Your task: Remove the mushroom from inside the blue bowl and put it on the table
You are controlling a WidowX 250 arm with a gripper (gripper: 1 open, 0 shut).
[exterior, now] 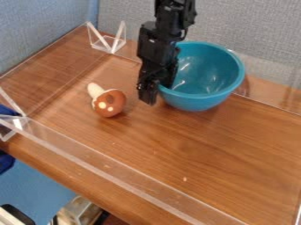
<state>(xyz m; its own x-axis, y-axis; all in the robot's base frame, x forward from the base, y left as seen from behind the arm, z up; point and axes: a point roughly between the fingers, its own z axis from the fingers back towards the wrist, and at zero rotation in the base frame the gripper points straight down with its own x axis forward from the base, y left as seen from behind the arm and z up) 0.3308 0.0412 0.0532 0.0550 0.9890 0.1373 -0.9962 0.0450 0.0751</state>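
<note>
Orange-brown, cream-stemmed toy mushroom (108, 103) lies on brown wood-grain counter (177, 167), left of glossy turquoise-blue plastic bowl (213, 95): placement fits task. Black gripper (157, 93) at bowl's left rim, perhaps to steady it; cannot tell if gripping.

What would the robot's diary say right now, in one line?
mushroom: on table | blue bowl: upright | tool: at bowl's left side

A white wire-like frame (107, 40) stands at the far left; another (11, 125) sits at the near left, beside something dark blue (6, 112).
</note>
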